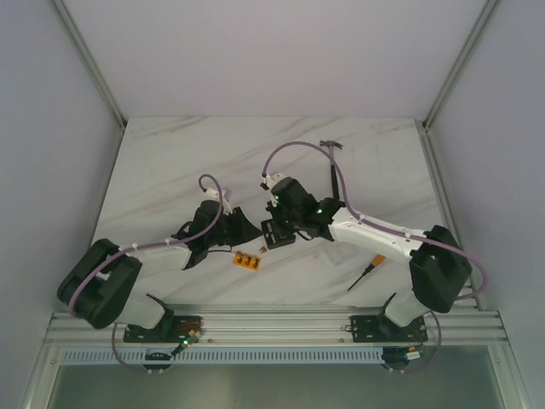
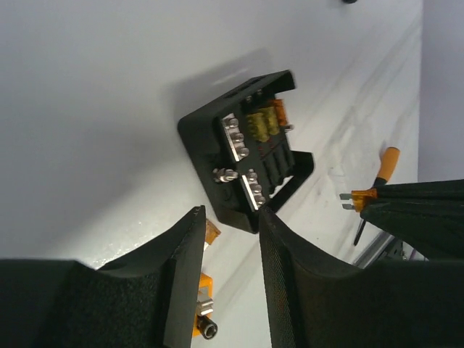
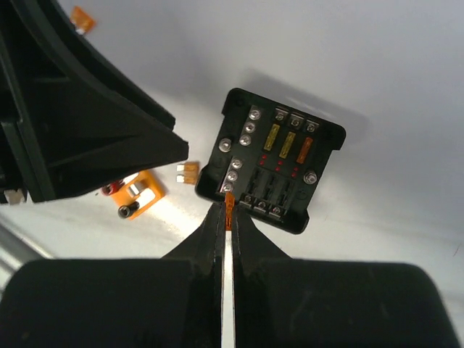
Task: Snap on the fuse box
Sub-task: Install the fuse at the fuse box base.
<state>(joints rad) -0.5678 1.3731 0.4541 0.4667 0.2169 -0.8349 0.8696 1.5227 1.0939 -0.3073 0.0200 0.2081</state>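
Right hand (image 3: pixel 228 217) pinches flat orange fuse (image 3: pixel 230 200) by square fuse box (image 3: pixel 272 174).

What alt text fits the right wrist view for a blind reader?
Two black fingers pinch a tiny orange fuse near a small black square plastic fuse box on a white table, fitted with three coloured fuses.

The fuse box (image 1: pixel 278 232) is a small black square housing, lying flat and open-topped near the middle of the white marbled desk (image 1: pixel 170 162), turned slightly askew. Silver screw terminals line its edges; two yellow fuses (image 3: pixel 281 138) and one orange fuse (image 3: pixel 304 150) fill one row, while the other row's slots stand empty.
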